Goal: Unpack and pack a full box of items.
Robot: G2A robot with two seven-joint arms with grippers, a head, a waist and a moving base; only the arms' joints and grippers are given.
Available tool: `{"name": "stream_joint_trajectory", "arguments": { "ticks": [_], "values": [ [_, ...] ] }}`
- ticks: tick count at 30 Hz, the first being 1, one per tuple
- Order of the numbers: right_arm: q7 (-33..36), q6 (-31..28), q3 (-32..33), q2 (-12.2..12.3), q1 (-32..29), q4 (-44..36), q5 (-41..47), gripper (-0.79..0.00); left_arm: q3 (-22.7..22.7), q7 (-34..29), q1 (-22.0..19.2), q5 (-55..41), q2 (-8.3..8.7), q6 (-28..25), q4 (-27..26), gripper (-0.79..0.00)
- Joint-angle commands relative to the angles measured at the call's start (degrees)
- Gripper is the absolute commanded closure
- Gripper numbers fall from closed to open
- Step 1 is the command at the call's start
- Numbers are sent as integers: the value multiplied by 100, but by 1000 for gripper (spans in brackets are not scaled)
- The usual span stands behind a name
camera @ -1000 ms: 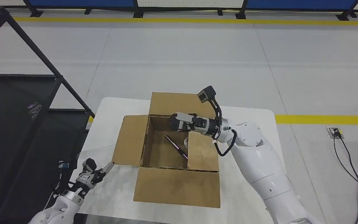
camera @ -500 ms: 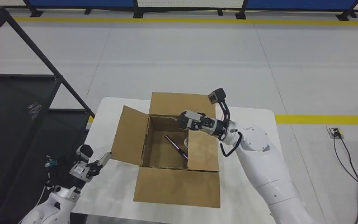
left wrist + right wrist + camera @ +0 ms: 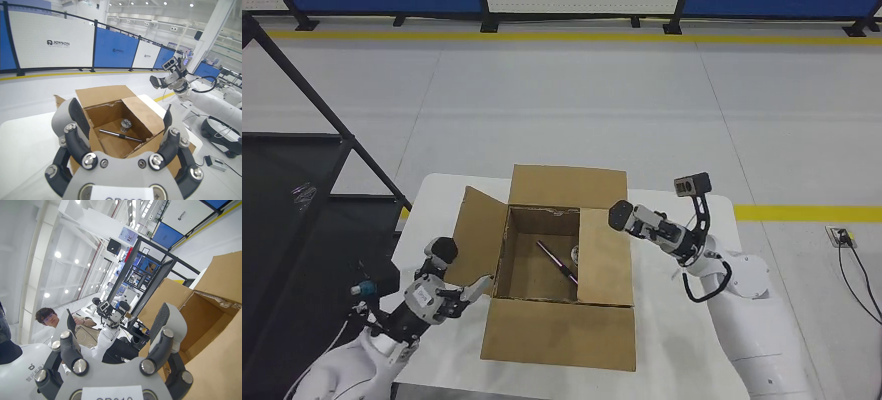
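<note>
Box (image 3: 554, 335): rod (image 3: 557, 262), hub (image 3: 575, 252) inside.
Left gripper (image 3: 479, 289): open, just beside box's left flap (image 3: 477, 238).
Right gripper (image 3: 620, 215): open, above box's right side.
Risk: finger snags flap, drags box.

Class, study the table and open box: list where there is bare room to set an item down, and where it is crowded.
Free: the box floor by its left flap, away from the rod and round metal part; the table right of the box. Crowded: around the rod and round metal part.

Pale floor (image 3: 542, 90), yellow line (image 3: 802, 213), blue-white barrier panels (image 3: 115, 51), black rack (image 3: 292, 260), ceiling lights (image 3: 57, 254).
</note>
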Motion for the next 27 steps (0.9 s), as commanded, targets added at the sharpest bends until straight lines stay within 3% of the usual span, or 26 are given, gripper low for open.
{"name": "stream_joint_trajectory", "arguments": {
  "ticks": [1,5,14,22,27],
  "values": [
    [113,-114,173,50,-144,-68,92,-785,454,-205,-324,-116,-29,59,189,-785],
    [339,-305,538,166,-442,-118,215,-785,1397,-613,-1057,-256,-132,292,771,-785],
    [442,-328,1189,372,-772,28,479,-785,2899,-1723,-2677,-1449,-462,888,2526,-785],
    [514,-386,1530,504,-954,155,785,-785,3697,-2449,-3640,-2484,-768,1220,3698,-785],
    [524,-387,1583,564,-946,212,825,-785,3972,-2629,-3968,-3261,-938,922,4272,-785]
  ]
}}
